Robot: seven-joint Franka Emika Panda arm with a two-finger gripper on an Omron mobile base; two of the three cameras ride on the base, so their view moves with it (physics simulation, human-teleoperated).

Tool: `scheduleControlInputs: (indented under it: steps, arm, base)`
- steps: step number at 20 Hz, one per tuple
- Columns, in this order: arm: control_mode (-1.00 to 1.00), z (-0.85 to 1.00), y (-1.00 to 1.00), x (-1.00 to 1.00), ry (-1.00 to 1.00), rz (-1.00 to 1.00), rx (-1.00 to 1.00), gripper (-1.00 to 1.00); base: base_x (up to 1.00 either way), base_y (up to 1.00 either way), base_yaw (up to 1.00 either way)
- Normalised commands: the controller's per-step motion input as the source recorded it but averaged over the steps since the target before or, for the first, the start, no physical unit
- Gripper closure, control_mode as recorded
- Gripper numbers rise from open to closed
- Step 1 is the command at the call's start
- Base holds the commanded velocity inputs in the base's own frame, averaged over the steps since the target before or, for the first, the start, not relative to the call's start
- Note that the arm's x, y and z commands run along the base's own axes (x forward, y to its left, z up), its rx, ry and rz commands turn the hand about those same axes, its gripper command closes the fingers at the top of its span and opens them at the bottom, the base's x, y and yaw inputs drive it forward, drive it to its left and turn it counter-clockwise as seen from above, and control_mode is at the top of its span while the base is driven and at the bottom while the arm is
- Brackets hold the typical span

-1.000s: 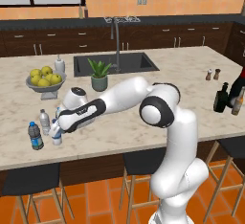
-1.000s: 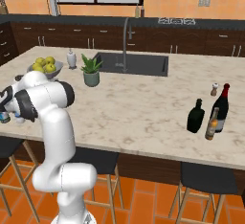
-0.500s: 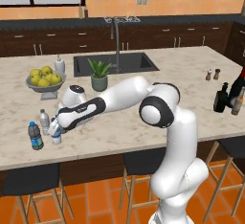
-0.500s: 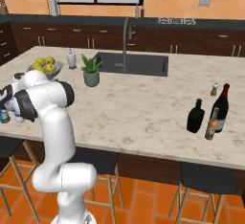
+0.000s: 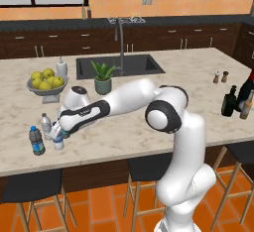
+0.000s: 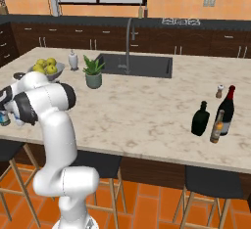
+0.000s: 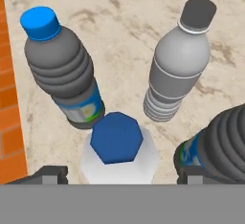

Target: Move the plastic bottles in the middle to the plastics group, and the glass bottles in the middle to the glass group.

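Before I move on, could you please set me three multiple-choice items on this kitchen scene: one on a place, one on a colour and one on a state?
1. Where does the squat black bottle stand?
A. In the sink
B. Beside the tall red-topped bottle
C. Against the fruit bowl

2. What colour is the cap of the clear bottle right below the hand camera?
A. White
B. Red
C. Blue

3. How do the jaws stand?
A. Open, a fingertip on either side of the clear bottle
B. Shut on its cap
C. Shut on nothing

Answers: 1 B, since the right base view shows it next to the tall bottle and the amber one. 2 C, since the hand view looks down on a blue cap. 3 A, since counter shows between bottle and left fingertip.
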Motion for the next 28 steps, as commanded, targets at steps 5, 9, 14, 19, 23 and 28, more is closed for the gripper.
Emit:
scheduleControlInputs:
  steps: [5,9,14,19,23,28]
  arm:
    - [-1.00,0.43,-0.01,0.00,0.00,0.00,-0.01,-1.00]
    - [-1.00,0.44,-0.29,-0.18,0.00,-0.03,0.00,-1.00]
    - [-1.00,0.39,-0.67,-0.30,0.00,-0.12,0.00,-1.00]
    - [-1.00,0.11,-0.93,-0.47,0.00,-0.19,0.05,-1.00]
    - [-1.00,0.07,-1.00,-0.61,-0.04,-0.24,0.04,-1.00]
    - [-1.00,0.04,-1.00,-0.73,-0.02,-0.28,0.02,-1.00]
  base:
    - [0.00,0.00,0.00]
    - [0.00,0.00,0.00]
    - [0.00,0.00,0.00]
    - [0.00,0.00,0.00]
    - [0.00,0.00,0.00]
    - [0.00,0.00,0.00]
